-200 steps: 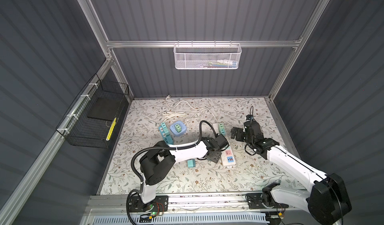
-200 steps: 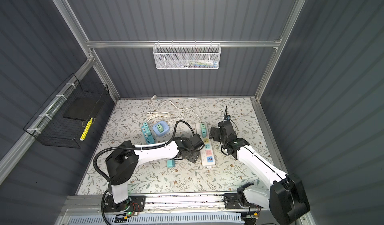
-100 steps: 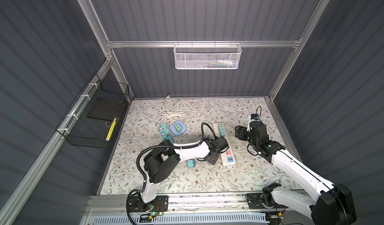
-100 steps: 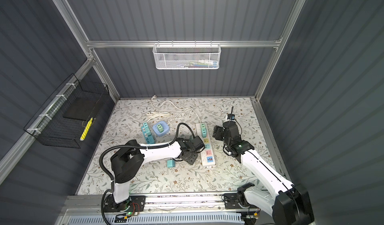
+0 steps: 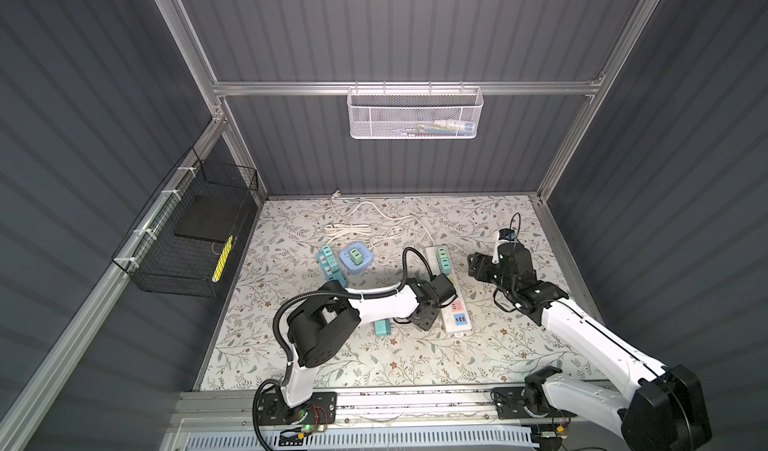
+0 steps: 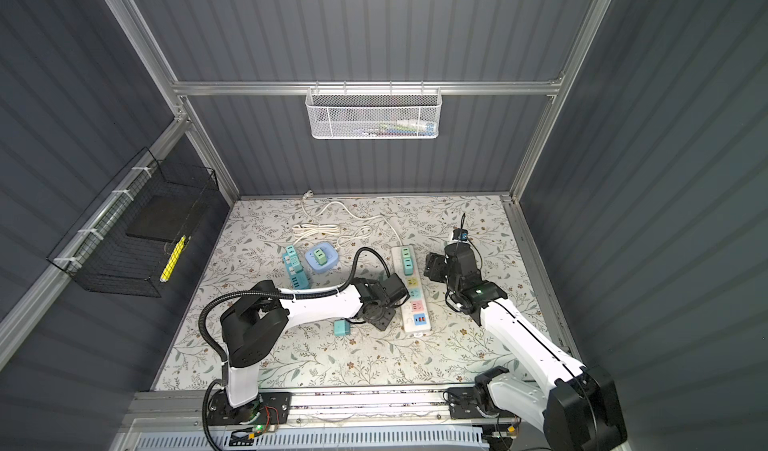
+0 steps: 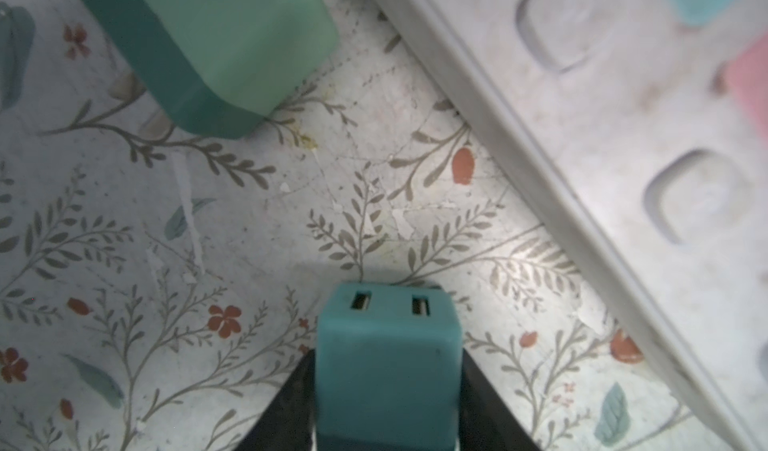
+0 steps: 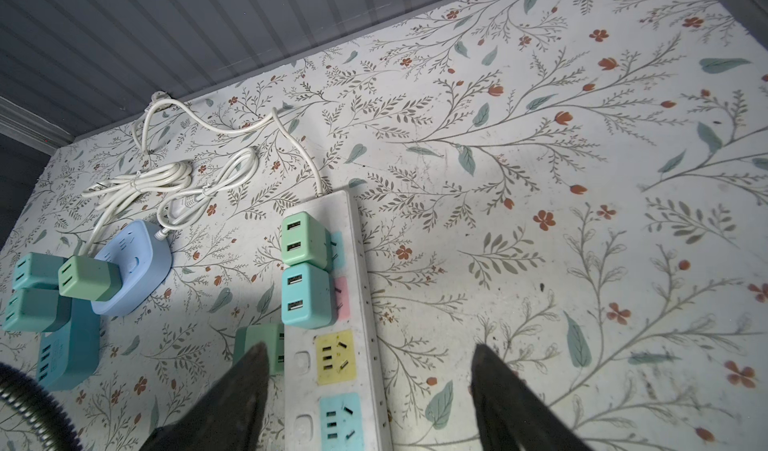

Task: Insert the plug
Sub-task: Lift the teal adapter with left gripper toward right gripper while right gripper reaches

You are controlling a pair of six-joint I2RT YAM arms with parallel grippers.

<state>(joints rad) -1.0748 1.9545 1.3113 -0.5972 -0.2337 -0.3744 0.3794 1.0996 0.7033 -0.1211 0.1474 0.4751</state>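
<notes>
Our left end effector [image 7: 387, 370] holds the teal plug [image 7: 386, 336] by its flat sides (hard, light, maybe slippery, we think); our right end effector [image 8: 368, 347] hangs open.

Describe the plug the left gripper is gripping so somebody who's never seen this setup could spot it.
Find the long white power strip on the floral mat; the left gripper sits beside its near end. Between its black fingers is a teal plug, darker than the mint plug lying on its side nearby.
</notes>
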